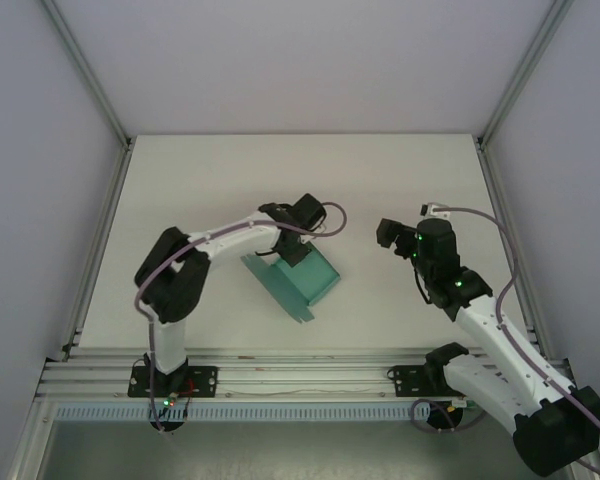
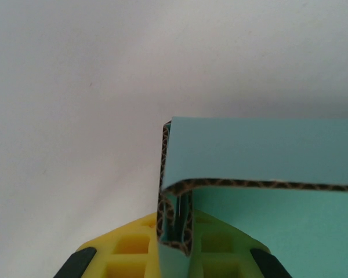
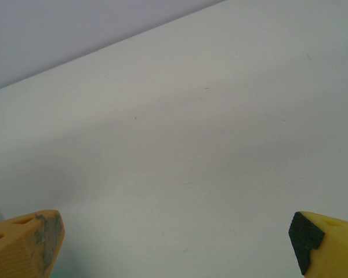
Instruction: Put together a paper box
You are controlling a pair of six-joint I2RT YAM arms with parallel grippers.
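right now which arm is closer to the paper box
Left. The left arm's fingers are shut on a wall of the paper box; the right arm's fingers hang open, apart, to its right.

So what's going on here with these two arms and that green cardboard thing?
The left gripper is pinching a folded-up wall of the paper box, a teal card piece that sits partly folded on the white table. The right gripper is off to the side of it, jaws wide open, holding nothing. The box doesn't look finished yet.
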